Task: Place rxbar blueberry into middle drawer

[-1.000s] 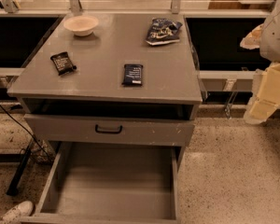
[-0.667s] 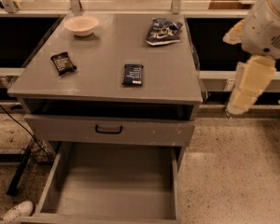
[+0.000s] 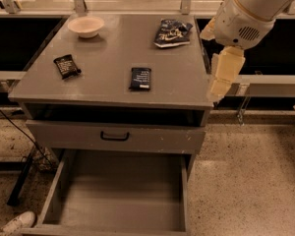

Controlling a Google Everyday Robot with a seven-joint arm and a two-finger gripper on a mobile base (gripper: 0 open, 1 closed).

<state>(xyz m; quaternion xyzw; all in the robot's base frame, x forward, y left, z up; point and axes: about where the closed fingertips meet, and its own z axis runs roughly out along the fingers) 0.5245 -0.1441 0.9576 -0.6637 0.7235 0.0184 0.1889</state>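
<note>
**Bar not yet grasped; drawer already open**

We find the rxbar blueberry lying flat on the grey cabinet top, toward the front edge and a little right of centre, with nothing touching it. The gripper hangs pointing down just off the cabinet's right edge, beside the top rather than over it and apart from the bar; we see nothing in it, and it is spread wide open. The middle drawer is pulled out beneath the drawer front with the black handle; its grey floor holds nothing. So in our judgement only the opening is done; the reach, the grasp, the carry and the release are all left.

The bar is small, flat and rectangular; its wrapper is dark navy with lines of white text and a pale band at the near end; its long side runs front to back. A black-wrapped bar lies well to its left; a snack bag and a pale bowl sit further back.
</note>
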